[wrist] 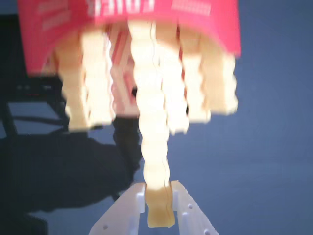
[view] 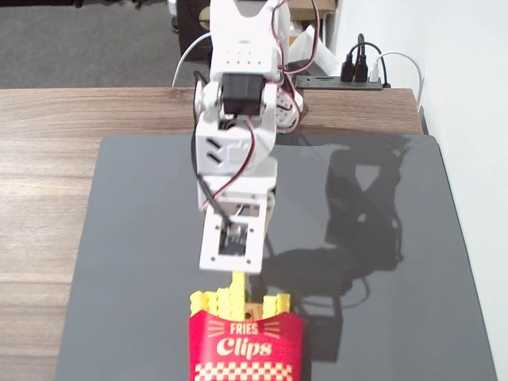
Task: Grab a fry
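A: Wrist view first. We see the fry point(wrist: 154, 147) running straight up the picture, its near end sitting between the two white fingers point(wrist: 159, 208) at the bottom edge. Far end goes into the red carton point(wrist: 132, 29) at the top, among the other fries point(wrist: 98, 83). Blurry, but the line is clear.

B: Agreed. So the long axis points from the fingers toward the carton mouth, in line with the arm's reach. Fingers clamped on it?

A: We'd say yes: both inner faces sit against the fry's sides, no gap visible. Closed down to the fry's width, nothing else touched.

B: Fixed view, we get the same. The gripper point(view: 236, 274) hangs nose-down just over the carton point(view: 246, 341), and one fry point(view: 236, 284) sticks out farther than the bunch point(view: 210, 302), its tip right at the fingers. Fingertips themselves are hidden behind the white housing there.

A: Carton lies on its back on the dark mat point(view: 119, 238) on the wooden worktop point(view: 48, 159), near the bottom edge.

B: Our call: the pull should follow the fry's axis, straight out of the carton. Risk is dragging neighbours or shifting the carton.
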Controlling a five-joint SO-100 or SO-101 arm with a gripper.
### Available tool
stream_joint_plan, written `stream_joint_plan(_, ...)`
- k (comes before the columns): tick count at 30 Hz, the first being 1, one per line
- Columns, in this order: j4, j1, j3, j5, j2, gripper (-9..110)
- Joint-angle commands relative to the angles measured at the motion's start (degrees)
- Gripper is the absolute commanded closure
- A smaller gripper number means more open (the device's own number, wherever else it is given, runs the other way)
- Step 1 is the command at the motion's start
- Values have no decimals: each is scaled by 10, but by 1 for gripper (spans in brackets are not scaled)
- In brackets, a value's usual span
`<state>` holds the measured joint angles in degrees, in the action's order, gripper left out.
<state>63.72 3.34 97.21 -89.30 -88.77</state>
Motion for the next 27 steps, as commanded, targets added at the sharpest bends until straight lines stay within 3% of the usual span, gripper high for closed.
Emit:
stream_joint_plan(1, -7, -10, 47, 6, -90, 101)
stream_joint_plan(15, 92, -32, 272, 31, -417, 101)
stream_joint_plan(27, 229, -4, 288, 9, -595, 101)
